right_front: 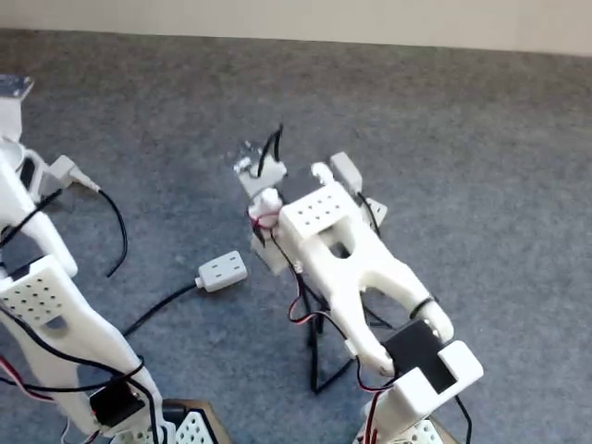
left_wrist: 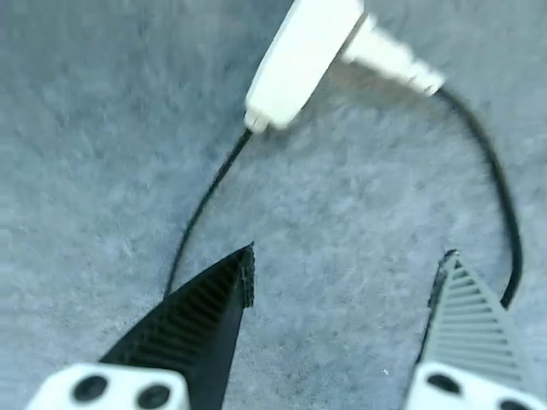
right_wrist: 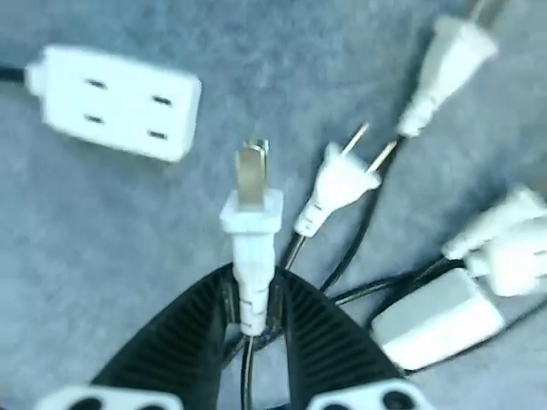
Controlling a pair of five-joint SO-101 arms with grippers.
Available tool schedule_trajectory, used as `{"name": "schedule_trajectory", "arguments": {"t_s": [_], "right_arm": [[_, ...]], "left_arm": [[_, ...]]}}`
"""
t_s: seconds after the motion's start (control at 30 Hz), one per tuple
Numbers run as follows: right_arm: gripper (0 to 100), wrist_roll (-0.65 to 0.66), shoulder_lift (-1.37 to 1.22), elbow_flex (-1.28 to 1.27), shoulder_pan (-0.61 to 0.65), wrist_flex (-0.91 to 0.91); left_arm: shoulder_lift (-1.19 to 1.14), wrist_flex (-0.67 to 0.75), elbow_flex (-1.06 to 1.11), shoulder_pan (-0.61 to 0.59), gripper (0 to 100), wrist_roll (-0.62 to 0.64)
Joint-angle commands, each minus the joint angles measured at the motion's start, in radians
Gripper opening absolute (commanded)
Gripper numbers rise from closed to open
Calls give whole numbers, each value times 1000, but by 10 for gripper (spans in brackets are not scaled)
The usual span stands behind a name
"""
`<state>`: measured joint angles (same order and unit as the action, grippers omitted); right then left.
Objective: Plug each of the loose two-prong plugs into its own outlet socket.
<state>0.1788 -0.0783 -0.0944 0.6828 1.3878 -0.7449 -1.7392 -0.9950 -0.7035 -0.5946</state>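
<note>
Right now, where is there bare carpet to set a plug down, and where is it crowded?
Bare carpet lies between the right arm and the far wall. Crowded: loose plugs and cables around the right gripper, near the outlet block.

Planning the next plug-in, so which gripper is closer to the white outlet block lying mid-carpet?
Right. The right gripper, shut on a plug, hovers just beside the outlet block; the left gripper sits open far off, by another socket.
</note>
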Motion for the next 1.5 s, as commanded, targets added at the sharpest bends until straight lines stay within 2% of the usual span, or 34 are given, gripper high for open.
{"name": "schedule_trajectory", "arguments": {"t_s": [0.0, 0.13, 0.33, 0.43, 0.6, 0.67, 0.93, 1.03, 1.3, 1.47], "right_arm": [[5, -63, 151, 166, -10, 7], [5, -71, 366, -28, 1, -183], [5, -66, 720, -613, 25, -604], [5, -58, 832, -849, 85, -717], [5, -57, 834, -915, 128, -745], [5, -57, 823, -915, 131, -745], [5, -58, 828, -966, 168, -746], [5, -60, 823, -997, 225, -748], [5, -94, 817, -1009, 231, -768], [5, -94, 817, -1006, 229, -763]], "left_arm": [[93, -21, -125, 54, 329, 66], [269, -26, -8, 97, 329, 52], [638, -23, 470, 229, 329, 14], [837, -23, 656, 318, 332, 14], [1176, -8, 900, 509, 333, 18], [1303, 66, 1036, 559, 334, 55], [1679, 684, 1765, 572, 335, 222], [1771, 830, 1928, 584, 336, 288], [2037, 807, 2080, 708, 362, 368], [2170, 809, 2210, 733, 362, 387]]}}
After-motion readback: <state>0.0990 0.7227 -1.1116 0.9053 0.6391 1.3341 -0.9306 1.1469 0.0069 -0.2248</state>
